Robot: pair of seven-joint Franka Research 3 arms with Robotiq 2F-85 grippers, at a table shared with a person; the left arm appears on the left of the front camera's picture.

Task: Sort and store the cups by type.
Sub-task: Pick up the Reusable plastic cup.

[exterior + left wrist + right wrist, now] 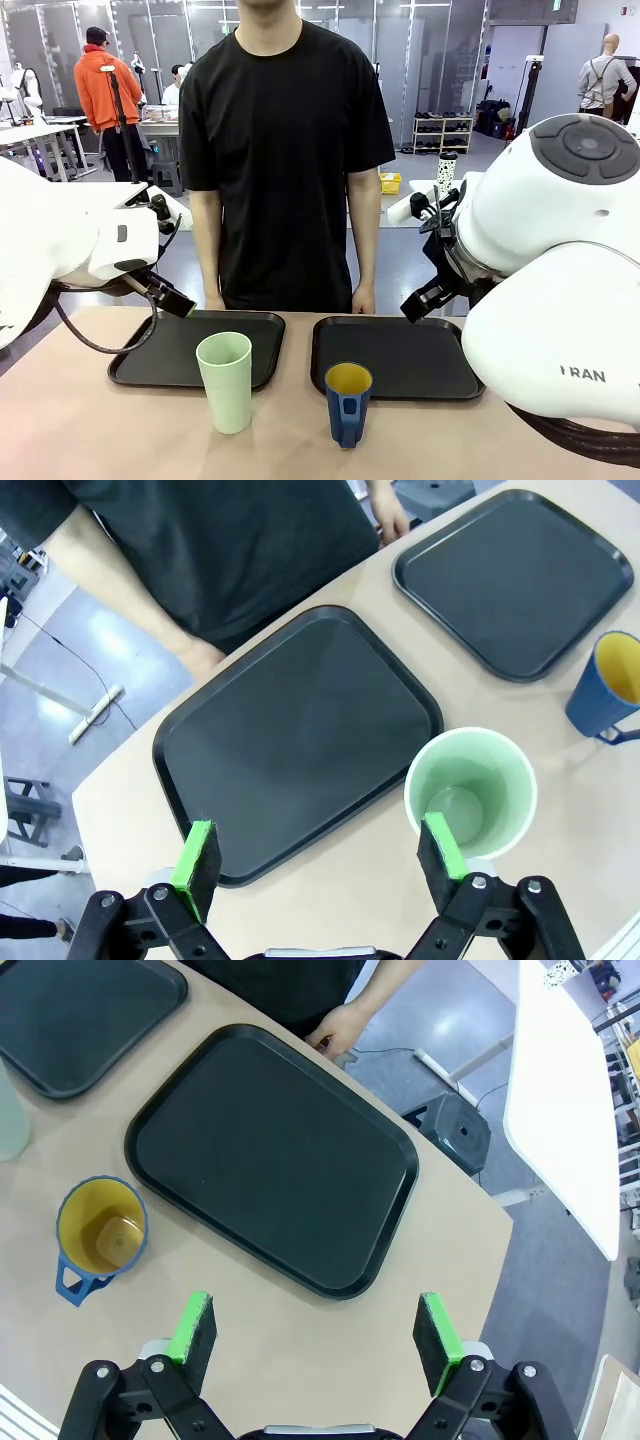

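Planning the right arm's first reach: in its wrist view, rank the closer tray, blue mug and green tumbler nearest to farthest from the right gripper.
1. The closer tray, just ahead of the fingers.
2. The blue mug, off to the picture's left, beside that tray.
3. The green tumbler, at the picture's left edge.

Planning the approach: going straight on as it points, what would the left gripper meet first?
Likely the green tumbler's rim under one finger; otherwise bare table beside the tray. Depth unclear.
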